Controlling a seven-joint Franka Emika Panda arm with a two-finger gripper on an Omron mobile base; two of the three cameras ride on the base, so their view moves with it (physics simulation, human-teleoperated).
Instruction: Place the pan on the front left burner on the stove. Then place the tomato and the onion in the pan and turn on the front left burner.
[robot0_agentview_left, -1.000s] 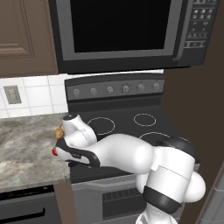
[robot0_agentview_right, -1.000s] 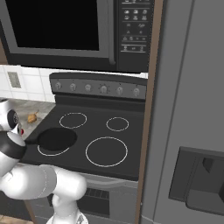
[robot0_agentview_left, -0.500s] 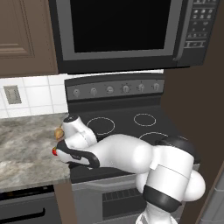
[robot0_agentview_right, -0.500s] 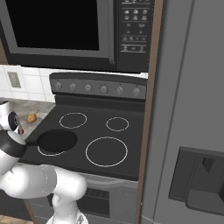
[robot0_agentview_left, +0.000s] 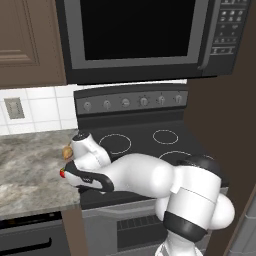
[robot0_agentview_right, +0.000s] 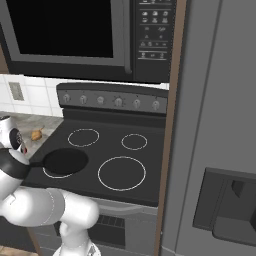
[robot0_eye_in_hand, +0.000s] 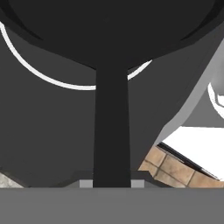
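The black pan lies over the front left burner of the stove, with its long handle pointing left toward my hand. My gripper is shut on that handle, which runs straight up between the finger tips to the pan's body. The burner's white ring curves under the pan. I cannot tell whether the pan rests on the glass or hangs just above it. The tan onion and the red tomato sit on the counter, right beside my wrist; the arm partly hides the tomato.
A marble counter joins the stove's left side. Round knobs line the back panel, and a microwave hangs low above it. A tall grey fridge closes off the right. Other burner rings lie bare.
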